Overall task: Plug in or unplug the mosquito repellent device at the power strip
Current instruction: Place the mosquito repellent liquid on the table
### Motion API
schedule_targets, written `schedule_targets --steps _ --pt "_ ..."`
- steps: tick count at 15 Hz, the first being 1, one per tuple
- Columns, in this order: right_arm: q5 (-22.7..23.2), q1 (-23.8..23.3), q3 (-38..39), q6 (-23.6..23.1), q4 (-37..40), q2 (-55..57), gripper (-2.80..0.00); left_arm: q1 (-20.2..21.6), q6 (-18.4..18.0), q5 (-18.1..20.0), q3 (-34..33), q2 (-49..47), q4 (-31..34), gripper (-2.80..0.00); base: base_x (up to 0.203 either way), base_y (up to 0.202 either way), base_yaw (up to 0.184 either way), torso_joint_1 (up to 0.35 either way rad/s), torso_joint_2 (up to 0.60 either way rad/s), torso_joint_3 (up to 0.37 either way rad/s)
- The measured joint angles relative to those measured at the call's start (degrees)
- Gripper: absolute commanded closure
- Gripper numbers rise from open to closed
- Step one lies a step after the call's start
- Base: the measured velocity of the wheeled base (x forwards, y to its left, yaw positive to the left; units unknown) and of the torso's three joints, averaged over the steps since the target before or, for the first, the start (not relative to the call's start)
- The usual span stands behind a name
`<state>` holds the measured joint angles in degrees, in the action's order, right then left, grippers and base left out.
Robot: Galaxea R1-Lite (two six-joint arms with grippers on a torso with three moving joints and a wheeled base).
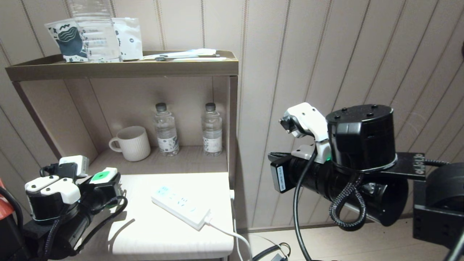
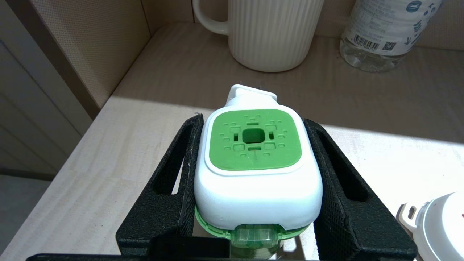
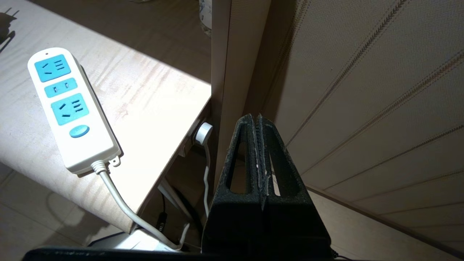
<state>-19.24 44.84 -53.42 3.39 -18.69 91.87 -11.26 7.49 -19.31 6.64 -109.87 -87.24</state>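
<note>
— Gripping the device [image 2: 257, 163], is it, that left gripper [image 2: 253, 188]?

— Yes, its black fingers [image 2: 181, 174] are pressing both sides of the white head, green face up, the green bottle poking out at the wrist end and the prongs pointing away from the wrist, off the table [image 1: 163, 224].

— Where is the strip [image 1: 180, 204] sitting from there?

— Off to the gripper's right, well apart, lying flat and slantwise on the pale wood-grain table, nothing plugged into its blue sockets. Its cord [image 3: 119, 203] is trailing over the table's edge toward the floor.

— And past the fingertips?

— A lower shelf is running back under a brown cabinet: a ribbed mug [image 2: 272, 32] straight ahead, two water bottles [image 1: 166, 129] beyond it to the right.

— The right gripper [image 3: 259, 123]?

— Hanging beside the cabinet's side panel, off the table, fingers pressed together on nothing. Beige panelled wall is filling everything behind it, and light floor is showing below.
</note>
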Motion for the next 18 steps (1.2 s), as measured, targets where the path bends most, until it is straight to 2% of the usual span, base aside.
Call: schedule_targets --steps 10,11,18 --pt "0.0 0.1 -0.9 0.0 0.0 0.1 0.0 0.0 0.0 0.0 1.7 0.2 0.2 0.0 0.0 0.0 0.0 0.0 0.0 0.0" --pt "0.0 0.1 -0.9 0.1 0.0 0.1 0.0 0.0 0.0 0.0 1.8 0.2 0.2 -2.8 0.0 0.0 0.0 0.0 0.0 0.0" --pt "0.0 0.0 -0.9 0.1 -0.1 0.0 0.0 0.0 -0.1 0.0 1.9 0.2 0.3 -2.8 0.0 0.0 0.0 0.0 0.0 0.0"
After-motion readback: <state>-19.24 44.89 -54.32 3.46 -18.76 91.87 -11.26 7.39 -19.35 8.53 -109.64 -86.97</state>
